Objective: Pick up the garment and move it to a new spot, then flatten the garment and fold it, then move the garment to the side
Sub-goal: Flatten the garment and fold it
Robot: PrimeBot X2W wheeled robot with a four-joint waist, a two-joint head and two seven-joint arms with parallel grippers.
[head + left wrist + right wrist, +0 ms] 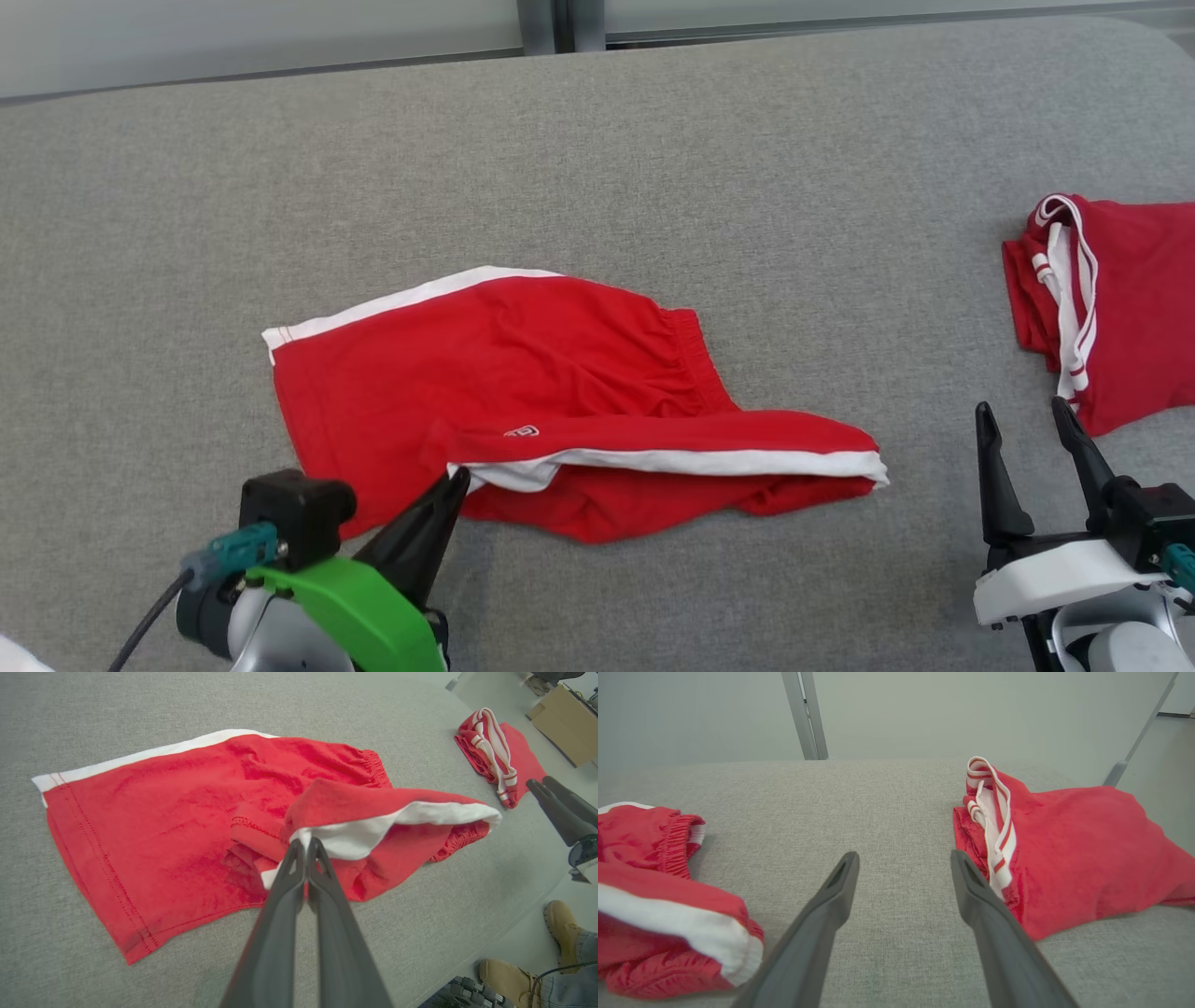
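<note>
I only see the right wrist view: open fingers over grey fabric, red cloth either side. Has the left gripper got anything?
Observer: Yes. The left gripper is shut on the white-trimmed edge of the shorts, at their near side.
Operator: Do the shorts lie flat?
Observer: No. A white-trimmed flap is folded over their middle and the near edge is bunched. Only the half on the robot's left lies spread.
Operator: Anything beside the table?
Observer: A person's tan boots stand on the floor past the table's edge in the left wrist view, with a cardboard box further off.
</note>
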